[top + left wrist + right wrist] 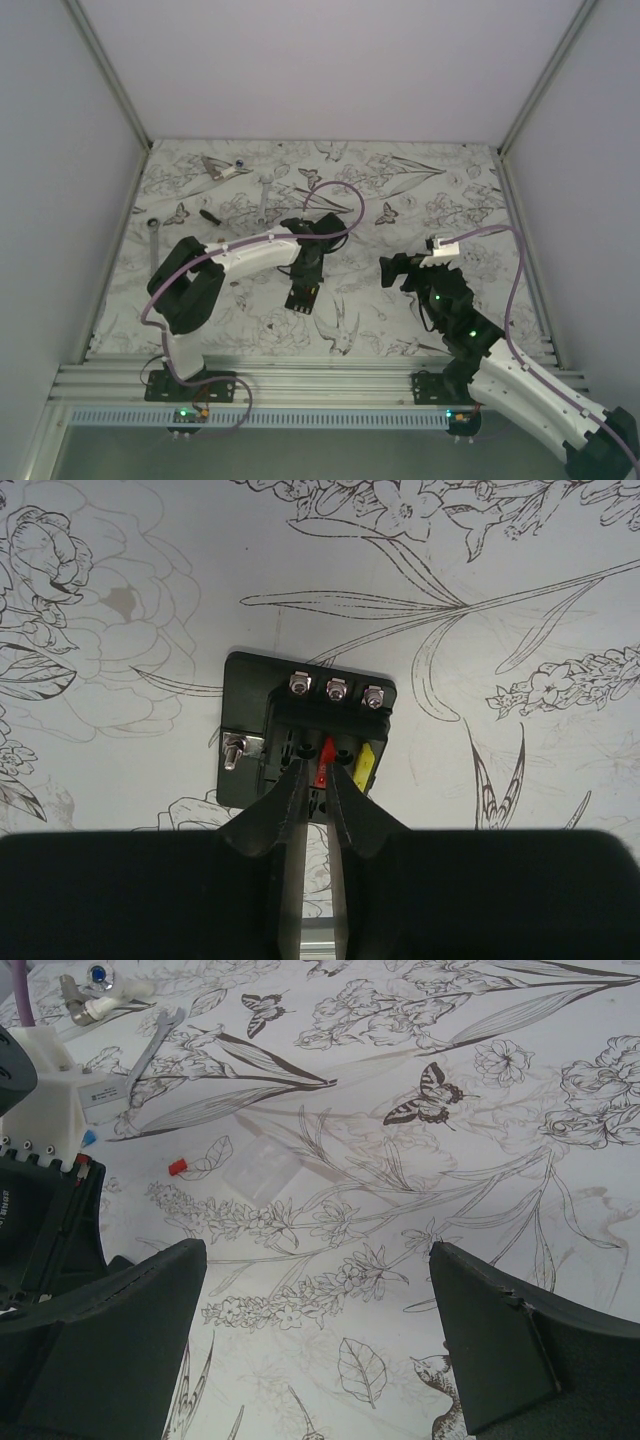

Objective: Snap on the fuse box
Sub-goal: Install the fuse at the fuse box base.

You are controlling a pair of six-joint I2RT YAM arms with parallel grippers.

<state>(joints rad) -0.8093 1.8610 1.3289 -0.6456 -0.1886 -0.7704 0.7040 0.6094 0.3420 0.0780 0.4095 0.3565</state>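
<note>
The fuse box is a flat black block lying on the flower-printed table, with three screws along its far edge and a yellow fuse seated in it. From above it shows at the table's middle. My left gripper reaches down onto it, its jaws nearly together and pinching a red fuse that stands in a slot. My right gripper hangs wide open over bare table to the right, with nothing between its fingers.
A loose red piece and a clear flat plastic piece lie between the two arms. Wrenches and other small tools sit at the back left. Metal rails border the near edge.
</note>
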